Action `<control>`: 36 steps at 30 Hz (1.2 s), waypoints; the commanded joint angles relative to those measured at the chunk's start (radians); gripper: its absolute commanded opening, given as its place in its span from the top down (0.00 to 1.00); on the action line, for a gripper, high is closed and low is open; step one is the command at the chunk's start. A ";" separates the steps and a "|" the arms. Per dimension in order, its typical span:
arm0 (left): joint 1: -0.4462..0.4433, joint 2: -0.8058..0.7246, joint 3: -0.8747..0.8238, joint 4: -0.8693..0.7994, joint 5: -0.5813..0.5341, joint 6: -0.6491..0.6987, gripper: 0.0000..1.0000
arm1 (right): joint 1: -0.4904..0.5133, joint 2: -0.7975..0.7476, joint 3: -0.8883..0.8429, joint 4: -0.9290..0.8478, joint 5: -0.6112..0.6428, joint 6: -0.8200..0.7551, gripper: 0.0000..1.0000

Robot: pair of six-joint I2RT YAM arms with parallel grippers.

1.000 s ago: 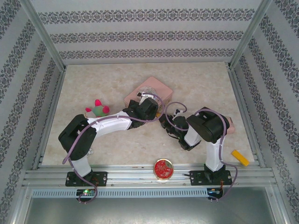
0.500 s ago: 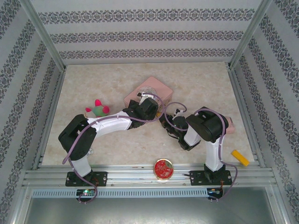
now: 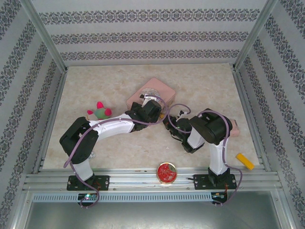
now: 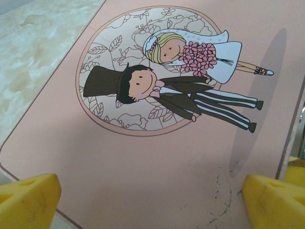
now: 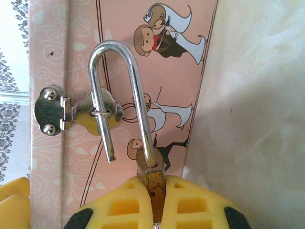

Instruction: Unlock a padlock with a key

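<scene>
Nothing has visibly shifted over the last second; both arms sit as they did. On the left, my left fingers (image 4: 28,200) stand wide apart above the lid of the pink box (image 4: 143,167), touching nothing. To the right, my right fingers (image 5: 190,207) are clamped on the brass body of the padlock (image 5: 152,177), which hangs at the box's front. Its shackle (image 5: 114,47) is sprung, the short leg free yet threaded through the hasp (image 5: 78,112). Small, light, rigid, slick metal, I judge: grip the flat body sides, since the shackle swivels.
</scene>
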 commanded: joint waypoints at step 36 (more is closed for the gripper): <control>-0.006 -0.011 -0.047 -0.138 -0.006 0.012 0.02 | -0.077 0.036 0.000 -0.067 0.124 0.031 1.00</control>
